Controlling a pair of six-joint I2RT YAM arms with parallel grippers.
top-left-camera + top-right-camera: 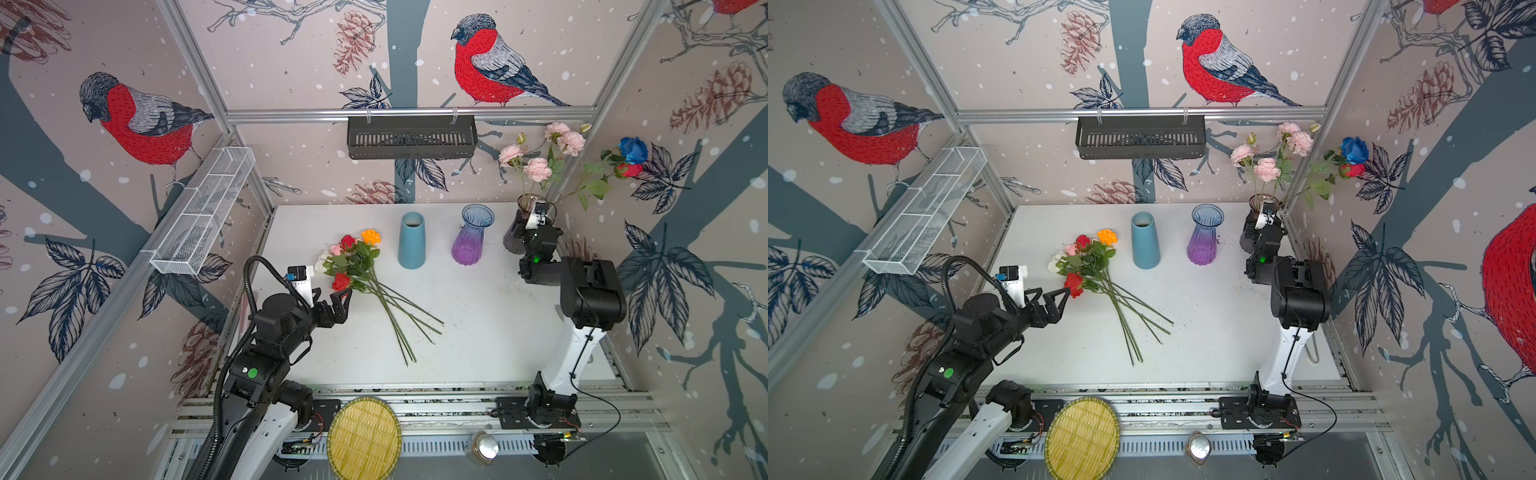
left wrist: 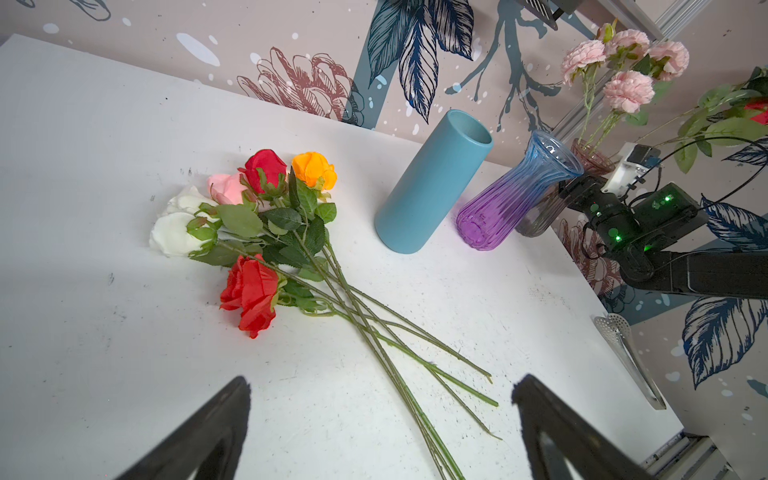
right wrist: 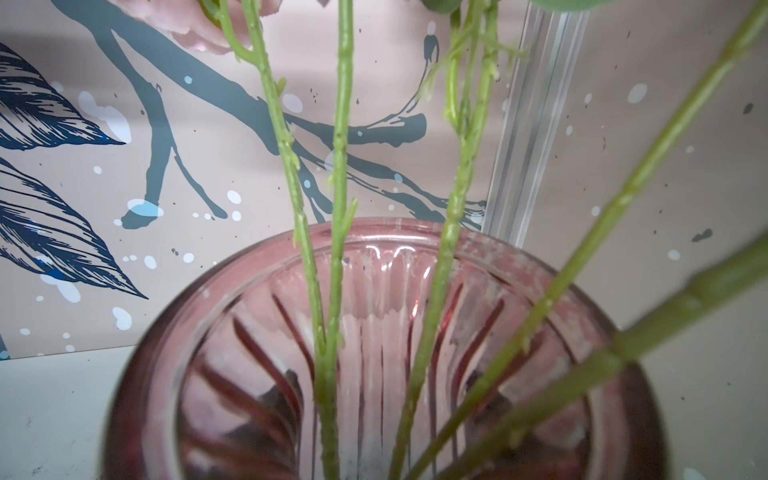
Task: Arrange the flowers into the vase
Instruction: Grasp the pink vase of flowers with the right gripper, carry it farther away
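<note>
A bunch of loose flowers, red, orange, pink and white roses, lies on the white table with the stems fanned toward the front. My left gripper is open, hovering beside the lowest red rose with nothing in it. A smoky pink glass vase at the back right holds pink flowers, a blue rose and a red one. My right gripper sits against this vase. Its fingers show blurred through the glass, either side of the neck.
A blue ceramic vase and a blue-purple glass vase stand at the back middle. A black basket hangs on the rear rail and a white wire basket on the left wall. A bamboo tray lies in front.
</note>
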